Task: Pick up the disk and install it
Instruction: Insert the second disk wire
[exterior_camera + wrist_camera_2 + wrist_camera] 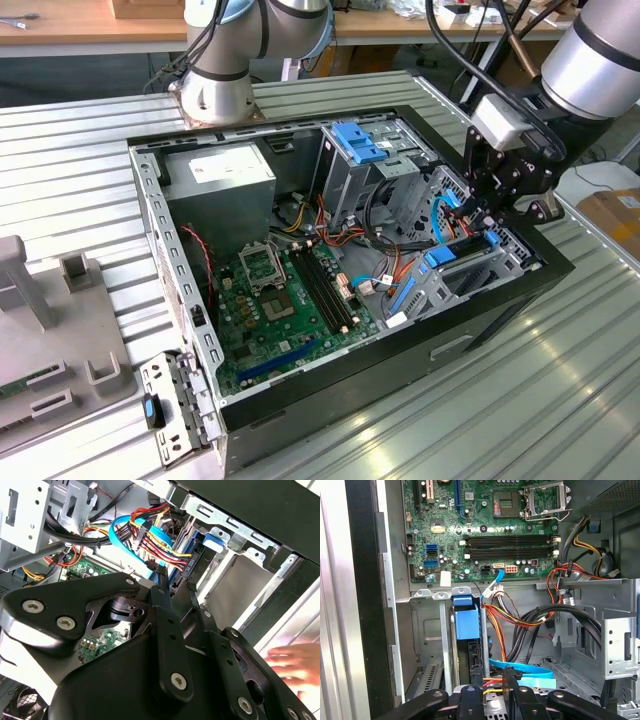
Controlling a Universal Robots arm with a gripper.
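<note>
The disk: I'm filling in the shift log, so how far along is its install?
Done: the disk stands on edge in a slot of the drive bay, its blue tab showing. In hand: the gripper is right at the disk's near end. Left: whether it is fully seated cannot be told from these views.

A ribbed metal bench [80, 150] is carrying everything, its slats running across the exterior view. An open black computer case [400, 345] is lying directly on it near the middle, its open side facing up. At the exterior view's left, a grey fixture block [55, 345] with upright posts is sitting on the bench, well apart from the case's far corner. Just beside the case's near corner, a small perforated metal bracket [175, 410] is resting on the slats. The arm's round base [218, 95] is standing on the bench behind the case.
</note>
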